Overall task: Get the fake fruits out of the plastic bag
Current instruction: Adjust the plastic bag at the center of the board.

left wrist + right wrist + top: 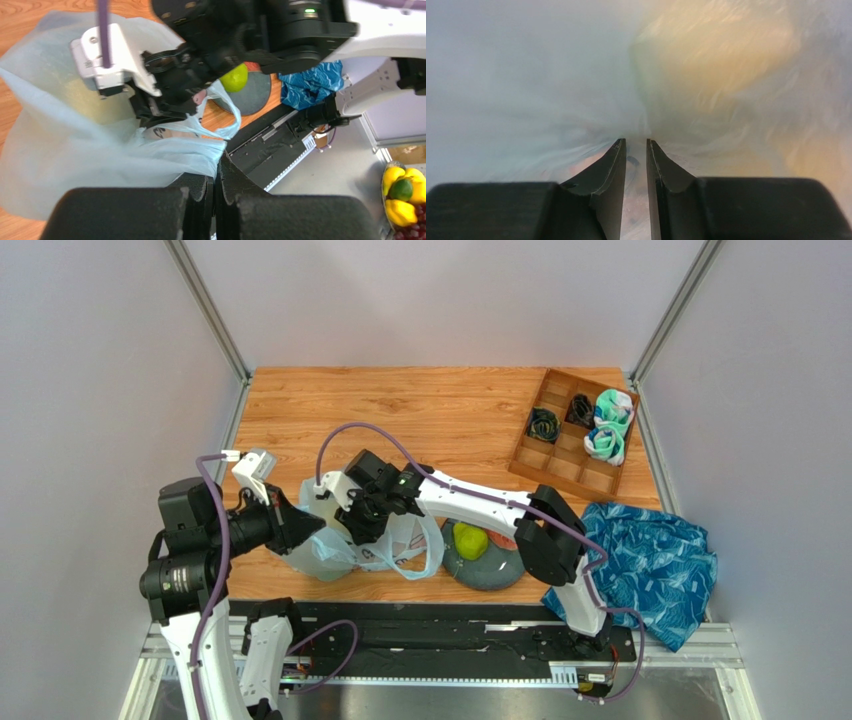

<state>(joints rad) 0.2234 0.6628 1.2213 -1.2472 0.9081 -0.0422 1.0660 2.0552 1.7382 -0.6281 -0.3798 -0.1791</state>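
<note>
The plastic bag [335,552] lies crumpled near the table's front edge, pale blue-white with a pink-brown print. My left gripper [218,159] is shut on a bunched fold of the bag [75,145] at its left side. My right gripper [363,528] reaches down into the bag's mouth. In the right wrist view its jaws [636,142] stand a narrow gap apart, with only printed film behind them. A blurred yellowish shape [721,50] shows through the film. One of the fake fruits, a green-yellow one [470,539], sits on a grey plate [492,572] right of the bag.
A wooden divided tray [560,465] with rolled socks stands at the back right. A blue patterned cloth [650,558] lies at the front right. Off the table, a dish of yellow and green fruits [404,196] shows in the left wrist view.
</note>
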